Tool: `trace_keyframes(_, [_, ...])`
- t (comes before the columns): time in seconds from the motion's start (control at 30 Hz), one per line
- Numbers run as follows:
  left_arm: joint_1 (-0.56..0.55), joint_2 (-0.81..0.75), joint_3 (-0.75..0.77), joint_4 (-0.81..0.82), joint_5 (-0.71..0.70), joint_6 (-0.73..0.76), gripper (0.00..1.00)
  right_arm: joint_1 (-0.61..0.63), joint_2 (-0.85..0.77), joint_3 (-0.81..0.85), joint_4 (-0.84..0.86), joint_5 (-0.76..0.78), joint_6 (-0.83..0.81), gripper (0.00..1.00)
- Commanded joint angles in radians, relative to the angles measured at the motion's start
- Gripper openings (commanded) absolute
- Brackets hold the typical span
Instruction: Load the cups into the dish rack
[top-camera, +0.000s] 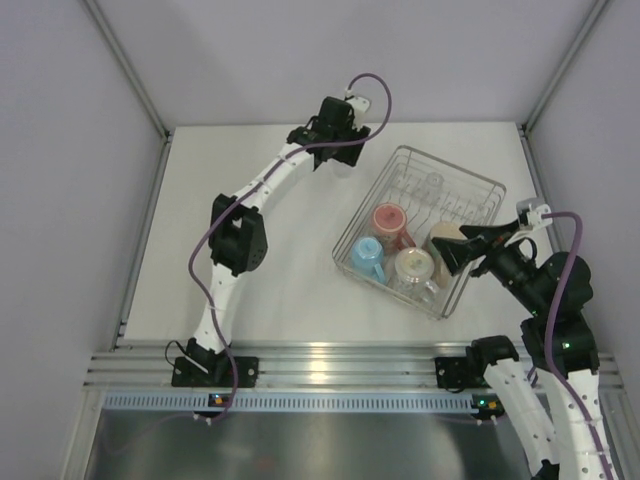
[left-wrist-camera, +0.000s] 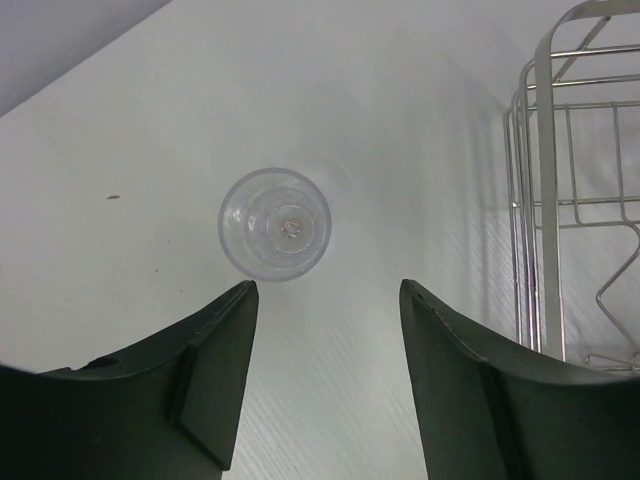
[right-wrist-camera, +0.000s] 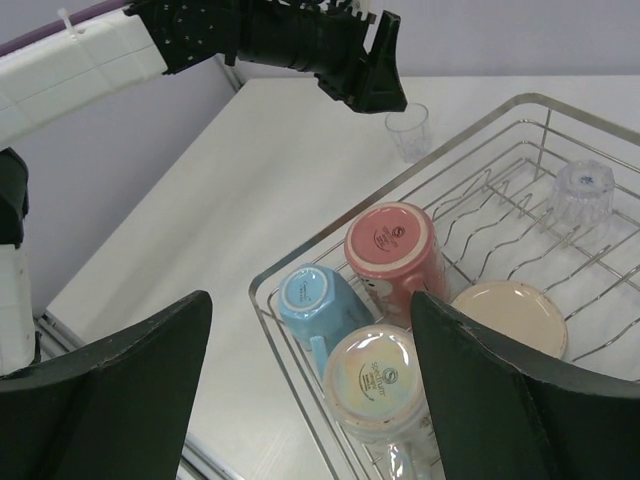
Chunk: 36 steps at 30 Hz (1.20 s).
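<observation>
- a clear glass (left-wrist-camera: 275, 222) stands upright on the surface (left-wrist-camera: 120, 120), just outside the dish rack (left-wrist-camera: 545, 200) near its far corner. it looks like the one cup not yet loaded.
- the left fingers (left-wrist-camera: 210, 370) are spread and hold nothing. they sit just short of the glass, which is not yet between them, and the gap lines up roughly with it. i judge this the approach to a pick.
- the right fingers (right-wrist-camera: 120, 390) are released and empty, hanging over the near end of the rack. this is likely a waiting pose, clear of the left arm's path.
- the cups inside the rack sit mouth-down, presumably so they drain and stay steady on the wires.
- count in the rack: one pink mug (right-wrist-camera: 392, 245), one light blue mug (right-wrist-camera: 312, 297), one cream patterned mug (right-wrist-camera: 375, 380), one cup showing a plain cream base (right-wrist-camera: 510, 315), and one upturned clear glass (right-wrist-camera: 585, 190) among the plate slots.
- totals: four mugs and two clear glasses, five loaded and one outside. something clear may also lie at the rack's near wall, but it is too blurred to count.
</observation>
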Motion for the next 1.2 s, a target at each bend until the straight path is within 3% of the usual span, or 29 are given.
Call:
trace_keyframes(0.0, [0.003,0.064,0.095,0.025,0.009,0.025,0.63,0.000,-0.003,0.032,-0.010,-0.012,-0.009,0.80])
trace_keyframes(0.2, [0.018,0.121,0.121,0.059,0.055,0.041,0.63,0.003,0.000,0.030,-0.018,-0.001,-0.022,0.81])
trace_keyframes(0.67, [0.046,0.207,0.110,0.064,0.045,-0.014,0.50,0.003,0.022,0.047,-0.017,-0.006,-0.025,0.81])
trace_keyframes(0.77, [0.056,0.201,0.095,0.065,0.047,-0.026,0.33,0.005,0.028,0.051,-0.017,-0.006,-0.029,0.81])
trace_keyframes(0.83, [0.059,0.191,0.086,0.065,0.033,-0.032,0.13,0.005,0.028,0.051,-0.020,-0.004,-0.031,0.81])
trace_keyframes(0.9, [0.062,0.167,0.072,0.065,0.033,-0.034,0.00,0.005,0.029,0.044,-0.017,-0.001,-0.032,0.81])
trace_keyframes(1.17, [0.073,-0.058,-0.040,0.100,0.077,-0.122,0.00,0.006,0.051,0.035,0.019,-0.046,0.021,0.81])
